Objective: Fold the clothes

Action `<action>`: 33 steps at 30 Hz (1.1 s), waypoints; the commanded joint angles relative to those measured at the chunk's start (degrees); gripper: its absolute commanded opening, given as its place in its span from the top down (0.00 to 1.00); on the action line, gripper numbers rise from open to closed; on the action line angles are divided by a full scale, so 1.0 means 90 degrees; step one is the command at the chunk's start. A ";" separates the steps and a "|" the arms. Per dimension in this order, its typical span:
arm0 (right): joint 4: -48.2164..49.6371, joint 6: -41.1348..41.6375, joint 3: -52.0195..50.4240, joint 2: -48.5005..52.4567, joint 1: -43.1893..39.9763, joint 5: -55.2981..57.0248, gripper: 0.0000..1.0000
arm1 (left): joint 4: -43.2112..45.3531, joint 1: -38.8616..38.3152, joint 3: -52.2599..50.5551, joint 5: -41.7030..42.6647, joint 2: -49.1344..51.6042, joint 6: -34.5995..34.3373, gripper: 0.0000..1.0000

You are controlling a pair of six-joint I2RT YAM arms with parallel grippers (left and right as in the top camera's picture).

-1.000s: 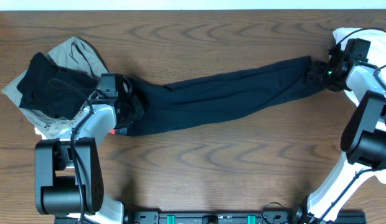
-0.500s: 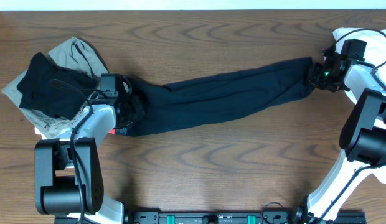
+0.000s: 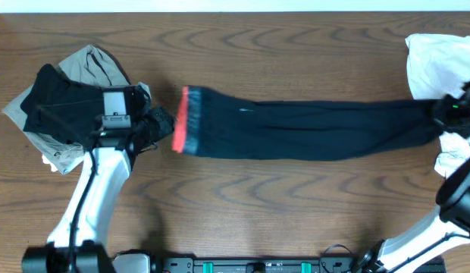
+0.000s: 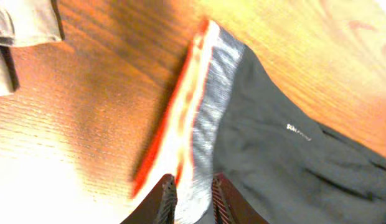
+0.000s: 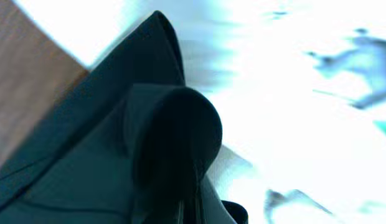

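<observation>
Left gripper [image 4: 193, 202] is hovering just off the waistband [image 4: 211, 99], its two fingertips parted near the heathered grey strip right beside the coral-red edge [image 3: 183, 114]. Over on the far side, the right gripper [image 3: 445, 114] is squeezing tight on the leg end, and the wrist view is showing dark fabric bunching up and wrapping over the closed fingers. Between the two arms the black trousers [image 3: 311, 130] are lying stretched out long and nearly straight across the middle of the wooden table [image 3: 242, 205], waistband at the left, legs running off to the right. That right end is being held up over the white printed garment [image 3: 432, 57], which is crowding the table's right corner. Behind the left arm, a black folded garment [image 3: 57, 102] is resting on top of a beige garment [image 3: 95, 64], a little apart from the red-edged waistband.
</observation>
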 commanded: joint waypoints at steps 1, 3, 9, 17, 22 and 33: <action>-0.0197 0.0119 -0.0015 -0.0185 -0.0151 0.0109 0.99 | -0.0170 -0.0010 0.0083 0.0063 -0.0206 0.0039 0.77; -0.0274 0.0114 -0.0015 -0.0262 -0.0117 -0.0155 0.99 | -0.0301 -0.0010 0.0083 0.0063 -0.0221 0.0039 0.77; -0.0464 -0.0083 -0.0015 -0.0772 0.0571 -0.0459 0.99 | -0.0651 -0.0010 0.0083 0.0061 -0.0216 0.0039 0.77; -0.1188 -0.0168 -0.0017 -0.1341 0.2348 -0.0430 0.99 | -0.0697 -0.0010 0.0080 0.0063 -0.0216 0.0039 0.77; -0.1520 0.0015 -0.0019 -0.1307 0.3538 -0.0398 0.99 | -0.0767 -0.0010 0.0080 0.0061 -0.0216 0.0041 0.77; -0.1656 0.0367 -0.0066 -0.1294 0.5175 0.0245 0.99 | -0.0976 -0.0010 0.0080 0.0041 -0.0216 0.0041 0.77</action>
